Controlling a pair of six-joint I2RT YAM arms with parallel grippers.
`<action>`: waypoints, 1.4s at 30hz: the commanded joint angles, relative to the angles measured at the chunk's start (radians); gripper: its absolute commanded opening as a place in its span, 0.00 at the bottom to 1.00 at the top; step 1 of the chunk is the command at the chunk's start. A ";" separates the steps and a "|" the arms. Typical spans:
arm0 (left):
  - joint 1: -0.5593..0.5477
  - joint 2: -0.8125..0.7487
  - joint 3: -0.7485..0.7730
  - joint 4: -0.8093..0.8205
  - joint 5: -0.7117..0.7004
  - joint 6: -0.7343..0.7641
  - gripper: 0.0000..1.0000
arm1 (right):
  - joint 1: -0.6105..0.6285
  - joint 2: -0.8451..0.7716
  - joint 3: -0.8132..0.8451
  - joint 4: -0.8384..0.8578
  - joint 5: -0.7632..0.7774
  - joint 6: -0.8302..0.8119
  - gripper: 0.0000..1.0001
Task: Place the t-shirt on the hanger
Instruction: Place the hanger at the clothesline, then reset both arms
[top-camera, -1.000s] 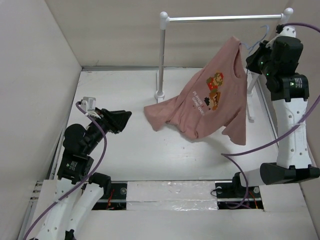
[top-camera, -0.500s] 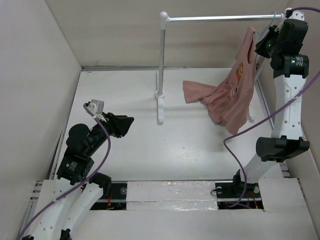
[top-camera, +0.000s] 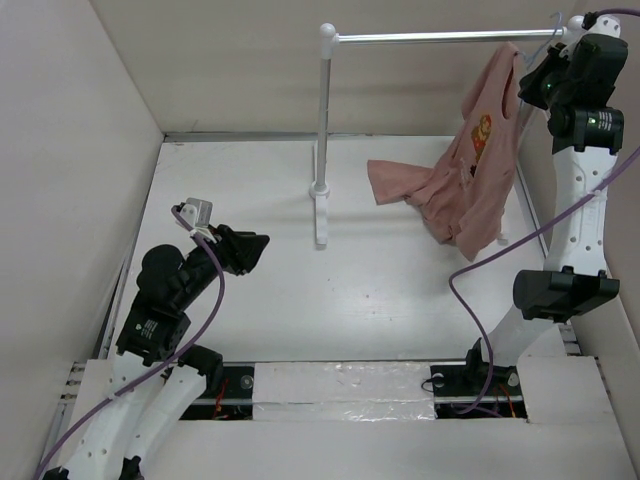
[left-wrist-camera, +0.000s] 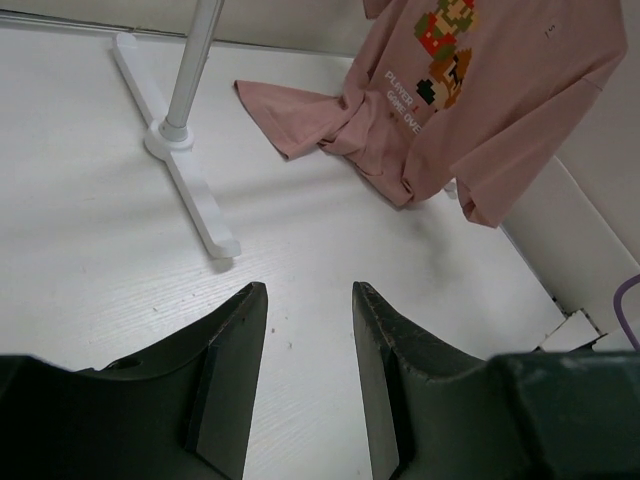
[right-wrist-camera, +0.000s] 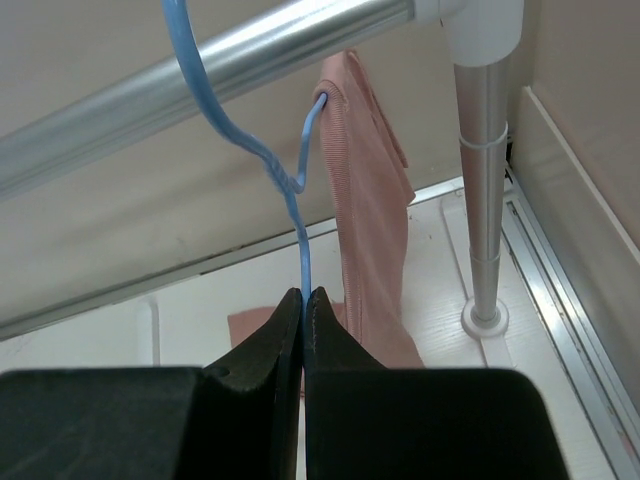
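The dusty-pink t-shirt (top-camera: 478, 175) hangs from the pale-blue hanger (right-wrist-camera: 287, 180) at the right end of the rack rail (top-camera: 440, 37); one sleeve trails on the table. Its cartoon print shows in the left wrist view (left-wrist-camera: 445, 55). The hanger's hook curves up in front of the rail (right-wrist-camera: 200, 85) in the right wrist view. My right gripper (right-wrist-camera: 303, 295) is shut on the hanger's wire, high beside the rack's right post (right-wrist-camera: 485, 180). It also shows in the top view (top-camera: 540, 85). My left gripper (left-wrist-camera: 305, 295) is open and empty, high over the table at the left (top-camera: 250, 250).
The white-posted rack stands at the back; its left post (top-camera: 322, 120) and foot (top-camera: 320, 220) stand mid-table. White walls (top-camera: 80, 150) enclose the table on the left, back and right. A purple cable (top-camera: 500, 260) loops beside the right arm.
My right gripper has moved the hanger and shirt back and a little right, to the rail's right end. The shirt now hangs edge-on, no longer spread. The left arm has barely moved.
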 joint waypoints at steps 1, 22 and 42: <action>0.002 -0.006 -0.005 0.054 0.016 0.008 0.36 | 0.001 -0.013 0.027 0.153 -0.025 -0.010 0.00; 0.012 0.013 -0.016 0.047 0.016 0.016 0.35 | -0.028 -0.061 -0.221 0.264 0.003 0.024 0.00; 0.022 -0.047 -0.021 0.050 -0.037 0.015 0.53 | 0.002 -0.628 -0.675 0.559 -0.143 0.200 1.00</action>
